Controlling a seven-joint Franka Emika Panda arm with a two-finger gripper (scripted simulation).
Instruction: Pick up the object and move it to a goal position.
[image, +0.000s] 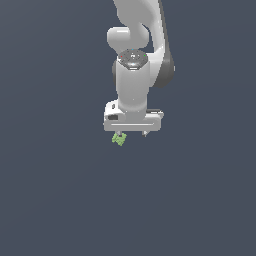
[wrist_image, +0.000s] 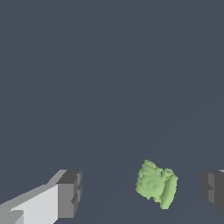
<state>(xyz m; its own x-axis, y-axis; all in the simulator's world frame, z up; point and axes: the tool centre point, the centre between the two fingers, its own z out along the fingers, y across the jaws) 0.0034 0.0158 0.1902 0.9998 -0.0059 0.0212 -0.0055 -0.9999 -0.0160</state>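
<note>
Item: one white Panda arm (image: 134, 75), descending from twelve o'clock in the exterior view, wrist pointed straight down over a plain dark grey-blue floor (image: 60, 200). Item: gripper (image: 132, 133), jaws spread wide and holding nothing; in the wrist view one finger (wrist_image: 65, 194) stood well apart from the other, with open floor between. Item: the object, a small light-green knobbly clump (image: 119, 139), lay on the floor just below the gripper body, at about seven o'clock from it. In the wrist view the clump (wrist_image: 156, 183) sat between the fingers, nearer one than the other, touching neither.
</note>
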